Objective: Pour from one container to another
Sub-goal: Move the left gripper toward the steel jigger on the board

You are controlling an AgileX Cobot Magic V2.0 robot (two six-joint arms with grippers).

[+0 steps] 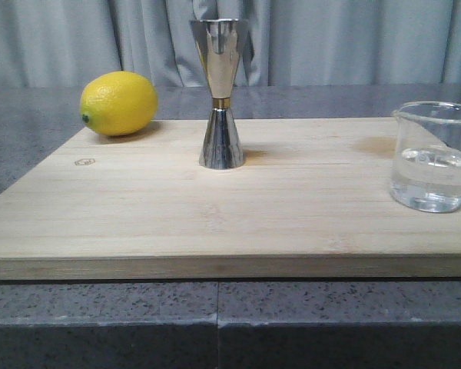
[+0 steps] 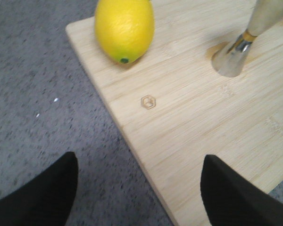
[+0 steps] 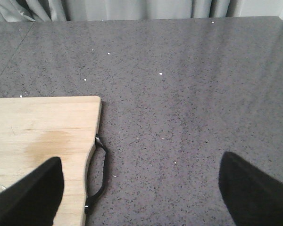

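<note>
Left end effector (image 2: 139,188) partly open, empty, over the near-left corner of the wooden board (image 1: 138,215). Lemon (image 1: 118,102) at board's far left. Steel jigger (image 1: 220,92) upright mid-board. Glass beaker (image 1: 433,157), part-filled with clear liquid, at right edge. Right end effector (image 3: 141,188) spread wide over grey bench (image 3: 188,84), beside board.
</note>
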